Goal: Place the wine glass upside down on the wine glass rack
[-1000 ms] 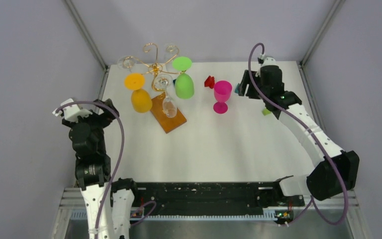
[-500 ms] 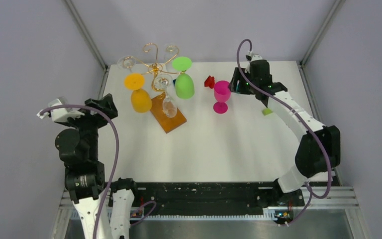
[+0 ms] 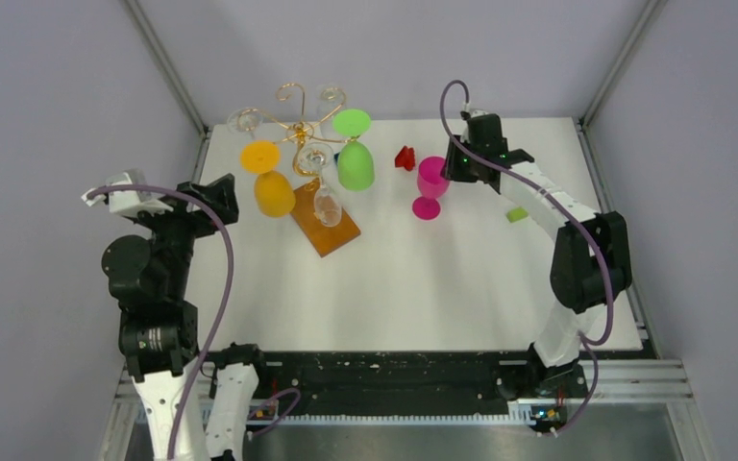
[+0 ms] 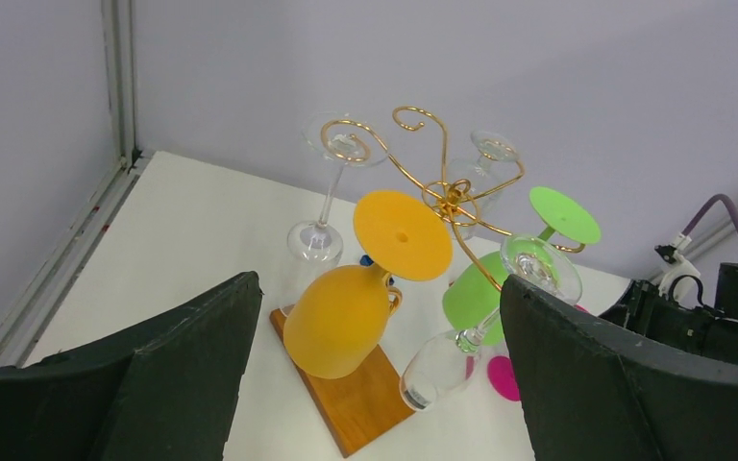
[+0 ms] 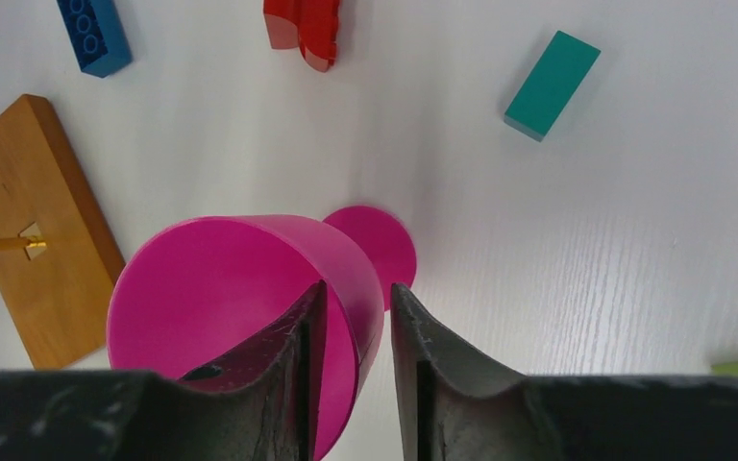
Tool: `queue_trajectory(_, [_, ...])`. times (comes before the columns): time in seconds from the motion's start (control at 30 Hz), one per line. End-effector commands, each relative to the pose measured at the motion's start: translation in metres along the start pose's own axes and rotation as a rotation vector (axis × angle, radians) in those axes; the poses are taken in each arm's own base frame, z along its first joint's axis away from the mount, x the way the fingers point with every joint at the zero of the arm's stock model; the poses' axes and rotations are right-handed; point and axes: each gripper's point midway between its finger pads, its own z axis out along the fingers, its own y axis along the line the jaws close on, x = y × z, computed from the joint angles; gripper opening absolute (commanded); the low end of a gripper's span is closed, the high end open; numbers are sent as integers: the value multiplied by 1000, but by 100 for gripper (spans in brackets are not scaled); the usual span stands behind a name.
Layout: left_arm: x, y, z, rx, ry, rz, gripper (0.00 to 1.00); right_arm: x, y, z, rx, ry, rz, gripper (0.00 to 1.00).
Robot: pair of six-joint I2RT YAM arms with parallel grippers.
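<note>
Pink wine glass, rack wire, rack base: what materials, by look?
Pink wine glass: opaque, even magenta with a soft sheen; probably plastic.
Rack wire: thin, shiny gold, bent into scrolls; metal, likely plated or painted.
Rack base: orange-brown slab with visible grain; wood, smooth, possibly varnished.

White table (image 3: 423, 279), wine glass rack (image 3: 332, 230) back left, pink wine glass (image 3: 430, 182) upright, red block (image 3: 405, 157), blue brick (image 5: 94, 36), teal block (image 5: 552, 84), green block (image 3: 516, 214)
</note>
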Motion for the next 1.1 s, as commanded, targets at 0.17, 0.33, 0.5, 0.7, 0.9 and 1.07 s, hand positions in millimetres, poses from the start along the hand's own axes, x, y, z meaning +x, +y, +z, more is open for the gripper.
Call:
queue_trajectory(0.17, [-27,-39,1,177,-60,52,99,-24,1,-14,16,-75,-46,3])
queue_trajectory(0.33, [-37,-66,4,296,-67,51,99,-36,-9,-46,76,-151,-66,0])
queue_trajectory(0.5, [-39,-103,3,487,-33,-36,99,-68,-11,-127,97,-390,-53,0])
queue_trajectory(0.7, [-53,-147,-10,725,10,-328,99,-105,41,-278,-231,-984,-181,0])
queue_trajectory(0.9, [-87,-167,-26,824,-65,-514,99,-98,88,-386,-497,-1361,-340,0])
queue_trajectory(1.07, [-90,-172,-29,850,-76,-605,91,-87,135,-431,-583,-1492,-438,0])
